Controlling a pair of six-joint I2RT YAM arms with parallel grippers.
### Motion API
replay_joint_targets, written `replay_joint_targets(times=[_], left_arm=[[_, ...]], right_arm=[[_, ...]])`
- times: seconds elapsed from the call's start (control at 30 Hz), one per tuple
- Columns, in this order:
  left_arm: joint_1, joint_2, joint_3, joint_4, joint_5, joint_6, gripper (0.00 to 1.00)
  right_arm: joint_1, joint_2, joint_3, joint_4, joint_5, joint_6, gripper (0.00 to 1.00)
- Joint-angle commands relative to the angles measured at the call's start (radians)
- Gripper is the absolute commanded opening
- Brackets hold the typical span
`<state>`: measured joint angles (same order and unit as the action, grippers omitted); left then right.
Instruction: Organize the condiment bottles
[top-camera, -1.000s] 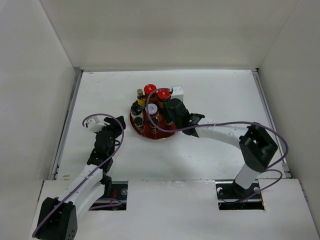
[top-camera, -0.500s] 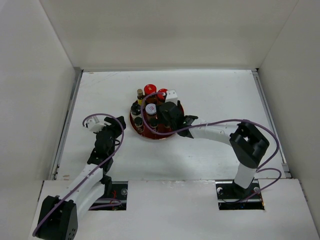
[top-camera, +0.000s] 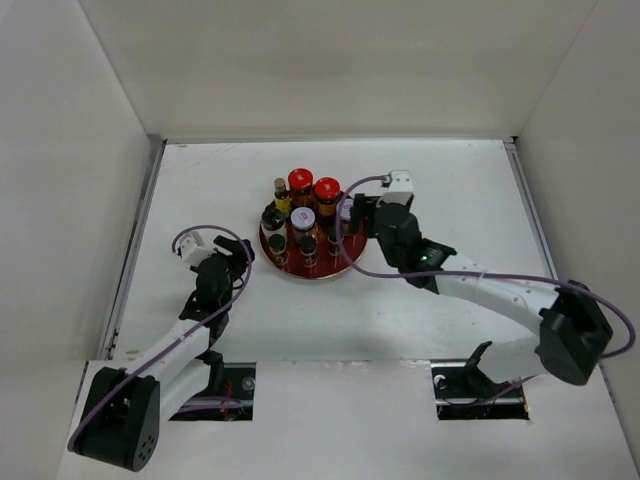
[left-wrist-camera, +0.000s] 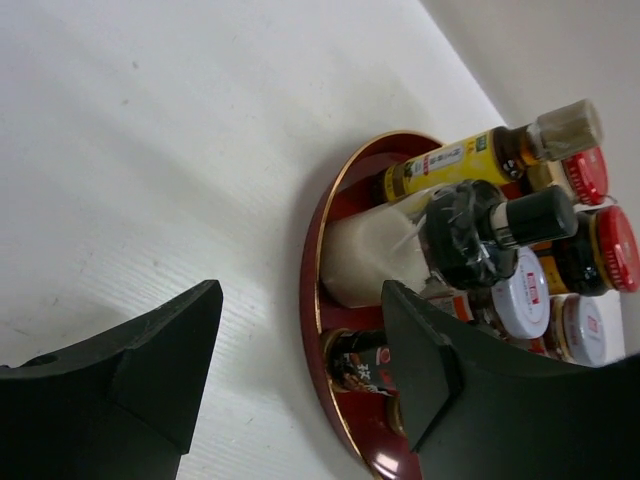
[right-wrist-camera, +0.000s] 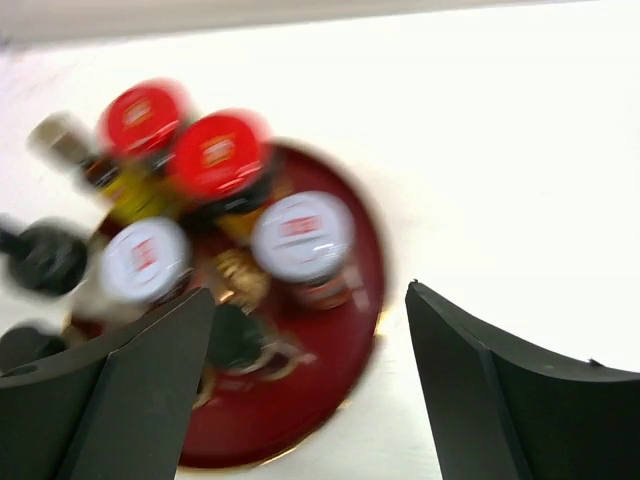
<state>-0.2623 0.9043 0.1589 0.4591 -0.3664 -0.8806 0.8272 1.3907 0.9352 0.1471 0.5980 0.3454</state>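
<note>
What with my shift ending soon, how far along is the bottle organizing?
Looks nearly done: all the condiment bottles in view stand on the red tray. Nothing is in hand; the left tool and right tool are open, empty, beside the tray. Left, probably: only pulling the arms back.

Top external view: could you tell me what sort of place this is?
Likely a robot test cell: bare white walls box in a white table holding condiment bottles on a red tray.
</note>
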Motion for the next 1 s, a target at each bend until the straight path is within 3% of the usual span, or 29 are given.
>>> replay_joint_targets(times=[0.0, 0.17, 0.23, 0.27, 0.3, 0.33, 0.37, 0.4, 0.47, 0.57, 0.7, 0.8, 0.97], left_arm=[[0.01, 0.008, 0.047, 0.032, 0.011, -0.015, 0.64], [0.025, -0.019, 0.045, 0.024, 0.006, -0.001, 0.63], [0.041, -0.024, 0.057, -0.014, 0.014, -0.001, 0.63], [0.047, -0.025, 0.067, -0.037, 0.015, -0.004, 0.63], [0.053, -0.028, 0.077, -0.057, 0.015, -0.004, 0.63], [0.06, -0.031, 0.088, -0.078, 0.015, -0.006, 0.63], [0.064, -0.034, 0.099, -0.095, 0.015, -0.008, 0.63], [0.065, -0.038, 0.109, -0.111, 0.015, -0.006, 0.63], [0.064, -0.044, 0.123, -0.137, 0.012, -0.006, 0.63], [0.061, -0.048, 0.143, -0.166, 0.015, -0.008, 0.63], [0.047, -0.051, 0.191, -0.226, 0.017, 0.015, 0.64], [0.044, -0.053, 0.211, -0.246, 0.018, 0.026, 0.64], [0.036, -0.047, 0.252, -0.281, 0.015, 0.048, 0.65]], right_arm=[[-0.084, -0.096, -0.111, 0.1, 0.1, 0.033, 0.84], [-0.19, -0.186, -0.274, 0.118, 0.065, 0.182, 0.84], [-0.223, -0.167, -0.295, 0.123, 0.008, 0.213, 0.79], [-0.233, -0.156, -0.3, 0.124, -0.016, 0.225, 0.72], [-0.236, -0.15, -0.303, 0.126, -0.038, 0.243, 0.54], [-0.237, -0.144, -0.305, 0.134, -0.056, 0.259, 0.28], [-0.236, -0.141, -0.308, 0.14, -0.076, 0.273, 0.13], [-0.236, -0.134, -0.309, 0.147, -0.086, 0.288, 0.08], [-0.234, -0.121, -0.323, 0.176, -0.084, 0.306, 0.1], [-0.231, -0.121, -0.361, 0.227, -0.086, 0.328, 0.34], [-0.231, -0.111, -0.369, 0.247, -0.112, 0.333, 0.55], [-0.224, -0.105, -0.371, 0.249, -0.11, 0.331, 0.62], [-0.221, -0.078, -0.371, 0.263, -0.122, 0.34, 0.65]])
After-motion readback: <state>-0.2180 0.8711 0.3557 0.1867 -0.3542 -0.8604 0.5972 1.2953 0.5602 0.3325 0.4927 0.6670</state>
